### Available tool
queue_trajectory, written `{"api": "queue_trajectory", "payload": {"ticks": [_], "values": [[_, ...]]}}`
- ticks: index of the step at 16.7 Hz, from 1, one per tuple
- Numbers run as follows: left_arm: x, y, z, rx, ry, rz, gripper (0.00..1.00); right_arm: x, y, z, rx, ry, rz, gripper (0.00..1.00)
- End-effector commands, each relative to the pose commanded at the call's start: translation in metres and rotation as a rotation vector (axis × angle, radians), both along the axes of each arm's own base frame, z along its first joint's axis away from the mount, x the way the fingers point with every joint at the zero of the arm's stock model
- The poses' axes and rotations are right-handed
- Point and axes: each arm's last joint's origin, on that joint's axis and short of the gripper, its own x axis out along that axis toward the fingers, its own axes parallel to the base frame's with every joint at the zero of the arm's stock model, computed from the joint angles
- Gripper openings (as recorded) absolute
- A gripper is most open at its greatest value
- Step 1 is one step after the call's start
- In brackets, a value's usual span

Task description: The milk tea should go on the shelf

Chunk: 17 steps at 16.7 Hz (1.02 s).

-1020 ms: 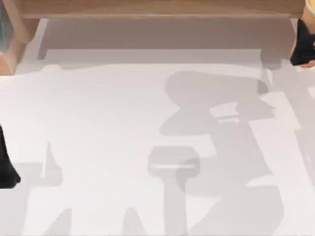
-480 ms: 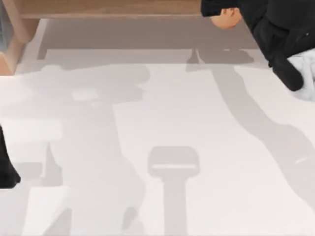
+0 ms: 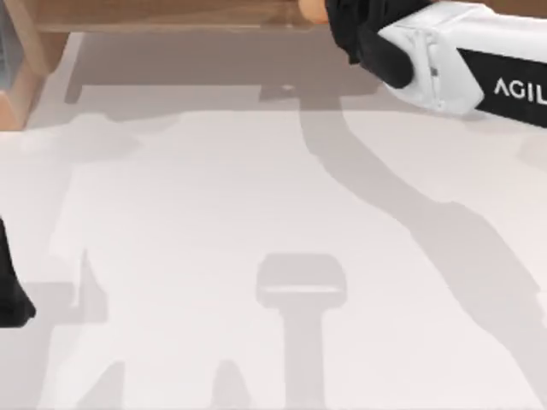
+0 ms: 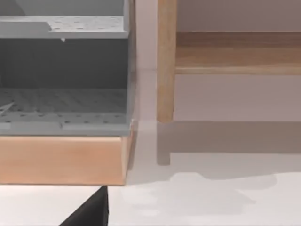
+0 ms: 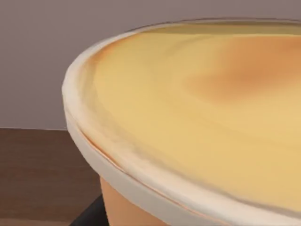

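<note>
1. Right hand (image 3: pixel 342 21) is at the top edge of the top view, right of centre, over the shelf (image 3: pixel 171 15). The black hand leads into a white arm link that runs off to the right edge of the view.
2. Milk tea (image 3: pixel 312 10) shows as a small peach-orange rounded bit just left of the right hand, touching its black front, at the shelf board's level.
3. In the right wrist view the milk tea (image 5: pixel 197 117) is very close: a cream-yellow lid with an orange patch, a pale rim, and a peach cup wall below. A dark sliver of the hand sits against the cup wall beneath the rim.
4. The right hand's fingers are pressed to the cup and have hold of it. How wide they stand cannot be told.
5. Behind the cup, the right wrist view shows a brown wooden surface under a plain grey-mauve wall.
6. The shelf runs along the top of the top view, with a tan upright post at far left; the left wrist view shows a shelf post (image 4: pixel 165 70) and board.
7. White table (image 3: pixel 214 213) below the shelf carries arm shadows.
8. Left hand (image 3: pixel 13 290) is parked at the left edge of the table, well apart from the milk tea. Cannot tell its opening.
9. Left wrist view: a grey perforated rack (image 4: pixel 66 70) on a wooden base, just beside the shelf post.
</note>
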Motion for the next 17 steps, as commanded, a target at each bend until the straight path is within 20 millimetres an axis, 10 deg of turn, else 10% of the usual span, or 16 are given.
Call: {"api": "queue_trajectory", "payload": {"ticks": [17], "values": [[0.000, 0.000, 0.000, 0.000, 0.000, 0.000, 1.00, 0.019, 0.026, 0.005, -0.022, 0.017, -0.089, 0.00]]}}
